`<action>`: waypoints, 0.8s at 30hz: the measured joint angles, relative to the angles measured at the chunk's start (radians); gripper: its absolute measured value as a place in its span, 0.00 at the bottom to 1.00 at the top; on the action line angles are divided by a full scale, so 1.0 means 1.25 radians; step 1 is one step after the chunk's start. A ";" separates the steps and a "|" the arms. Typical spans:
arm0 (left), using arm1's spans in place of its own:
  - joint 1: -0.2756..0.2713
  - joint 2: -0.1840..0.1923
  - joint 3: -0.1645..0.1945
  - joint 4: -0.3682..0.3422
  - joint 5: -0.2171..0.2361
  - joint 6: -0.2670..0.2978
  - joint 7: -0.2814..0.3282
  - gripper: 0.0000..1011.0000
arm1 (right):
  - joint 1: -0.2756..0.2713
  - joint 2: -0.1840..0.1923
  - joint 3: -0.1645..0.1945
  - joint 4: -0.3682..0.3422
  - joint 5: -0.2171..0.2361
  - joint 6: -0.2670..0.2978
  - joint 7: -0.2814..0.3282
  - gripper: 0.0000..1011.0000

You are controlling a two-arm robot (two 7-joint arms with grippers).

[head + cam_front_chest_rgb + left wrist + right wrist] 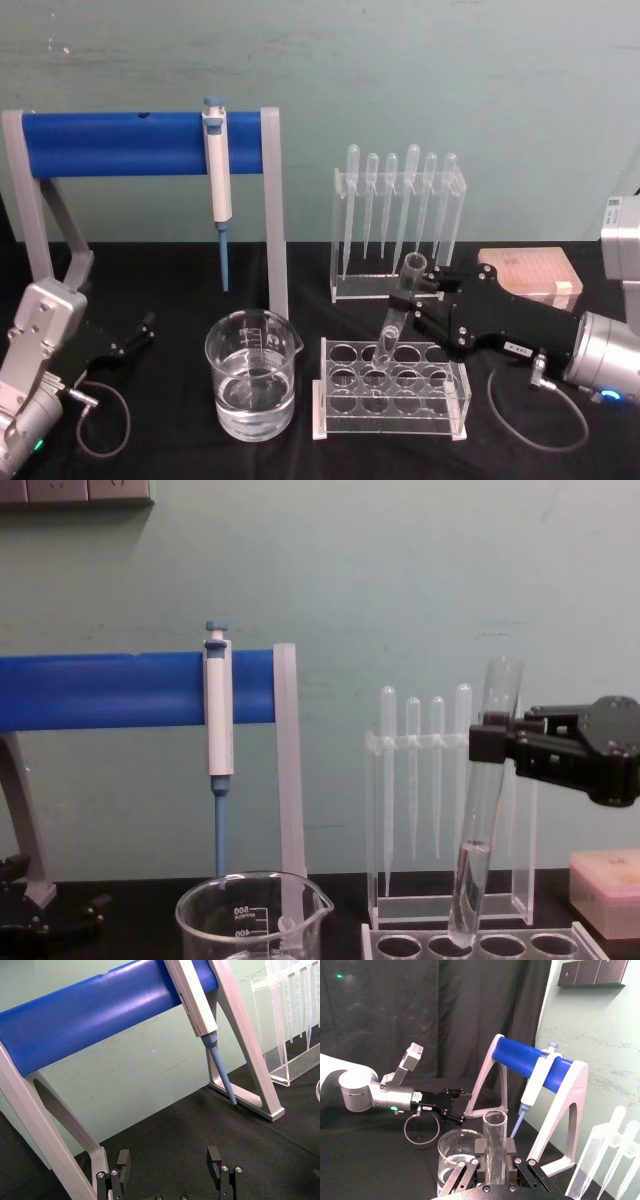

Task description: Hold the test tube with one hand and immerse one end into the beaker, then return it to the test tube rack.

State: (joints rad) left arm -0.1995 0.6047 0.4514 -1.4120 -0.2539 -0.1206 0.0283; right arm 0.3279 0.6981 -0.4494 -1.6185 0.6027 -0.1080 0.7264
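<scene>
Test tube (393,325) leans tilted, well right of the left hand (138,337), which sits low over the bench (170,450) with its fingers spread and empty. Between the two hands, about midway, stands the beaker (252,375), partly filled with clear liquid. The right hand (418,300) clenches the tube just below its rim. Its round bottom is at the mouth of a back-row hole of the rack (392,428), below that hand's fingers.

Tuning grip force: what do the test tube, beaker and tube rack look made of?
Test tube: clear glossy glass, probably; thin see-through wall, bright glints.
Beaker: likely glass too; clear, white printed graduations, pour spout.
Rack: clear rigid plastic, maybe acrylic; flat sheets, whitish edges.
</scene>
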 joint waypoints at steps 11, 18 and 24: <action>0.000 0.000 0.000 0.000 0.000 0.000 0.000 0.99 | -0.004 -0.019 0.000 0.031 -0.009 -0.010 0.010 0.22; 0.000 0.000 0.000 0.000 0.000 0.000 0.000 0.99 | -0.007 -0.024 0.000 0.040 -0.012 -0.013 0.012 0.22; 0.000 0.000 0.000 0.000 0.000 0.000 0.000 0.99 | -0.009 -0.030 -0.002 0.047 -0.015 -0.015 0.015 0.22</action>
State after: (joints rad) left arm -0.1995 0.6047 0.4514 -1.4120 -0.2539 -0.1205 0.0283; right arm 0.3168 0.6605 -0.4516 -1.5594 0.5836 -0.1272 0.7451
